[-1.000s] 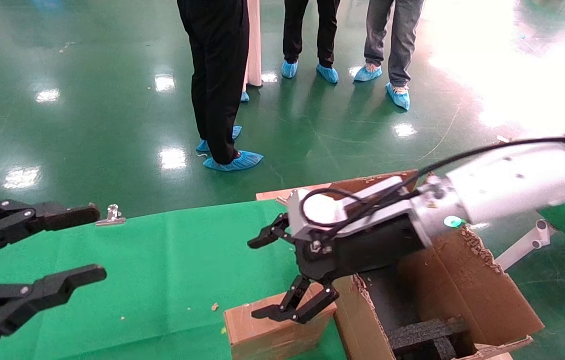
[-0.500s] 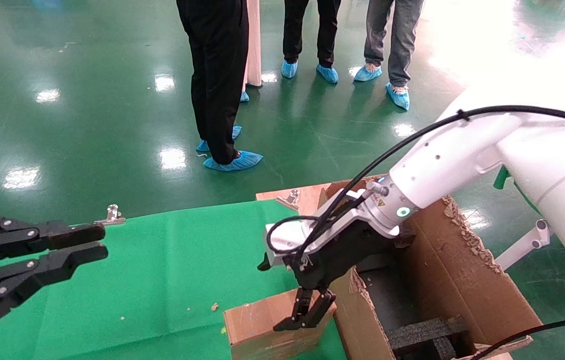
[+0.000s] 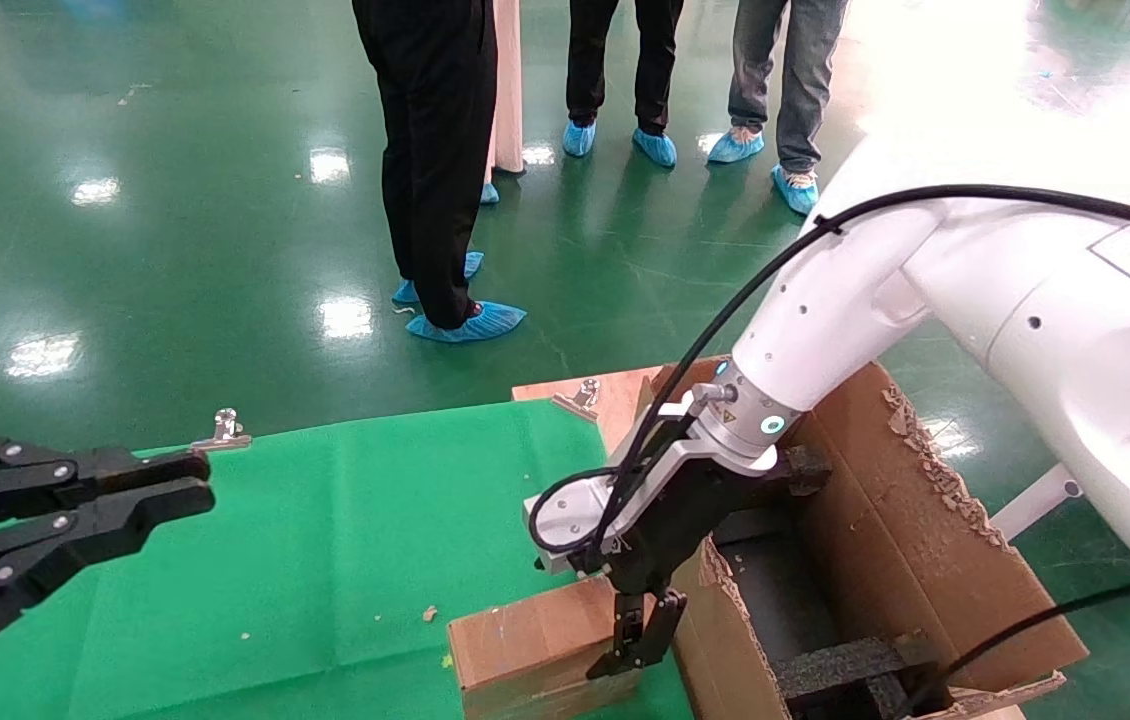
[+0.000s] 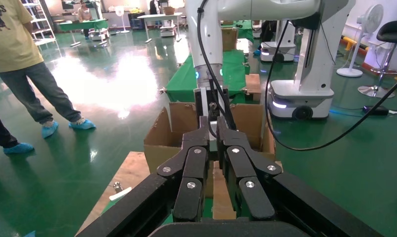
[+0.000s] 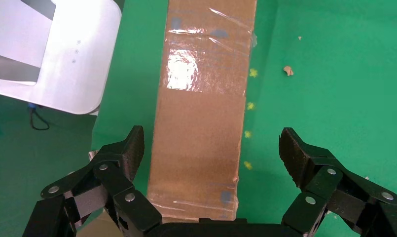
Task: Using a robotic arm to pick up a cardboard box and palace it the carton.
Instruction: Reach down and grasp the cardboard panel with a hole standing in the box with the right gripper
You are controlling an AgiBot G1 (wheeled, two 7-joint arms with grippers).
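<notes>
The small brown cardboard box (image 3: 525, 650) lies on the green cloth at the front, against the carton's left wall. The white robotic arm (image 3: 855, 300) reaches down from the right. Its black right gripper (image 3: 640, 645) points down over the box's right end. In the right wrist view the gripper (image 5: 212, 145) is open, its fingers on either side of the taped box (image 5: 201, 98), apart from it. The large carton (image 3: 925, 540) with torn flaps stands at the right, black foam (image 3: 840, 665) inside. My all-black left gripper (image 3: 193, 483) hovers at the left, shut and empty.
Green cloth (image 3: 325, 540) covers the table. A metal clip (image 3: 223, 430) sits at its far edge and a second clip (image 3: 580, 395) on a wooden board. Several people stand on the green floor beyond. The left wrist view shows the carton (image 4: 159, 143) and another robot base (image 4: 300, 96).
The right arm has moved down, tipping its gripper from a slant to pointing nearly straight down over the box. The left gripper's fingers have closed together.
</notes>
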